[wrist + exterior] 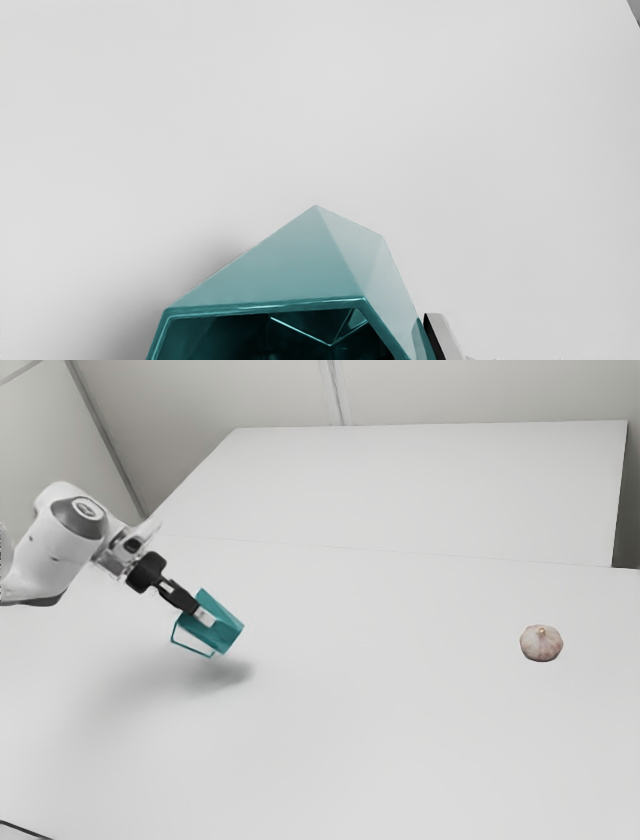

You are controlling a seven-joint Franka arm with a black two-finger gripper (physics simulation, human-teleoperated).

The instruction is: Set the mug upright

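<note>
In the exterior view the gripper reaches down at a slant from the upper left, its fingers at the side of the teal mug. The mug is tilted, its handle hanging toward the table, and a shadow lies below and apart from it, so it is held off the surface. In the wrist view the faceted mug shows its open mouth toward the camera, and one finger presses against its wall. The other finger is hidden by the mug.
A garlic bulb rests on the white table, far over at the exterior view's right. A dark cable crosses the lower left corner of that view. Pale walls stand behind the table.
</note>
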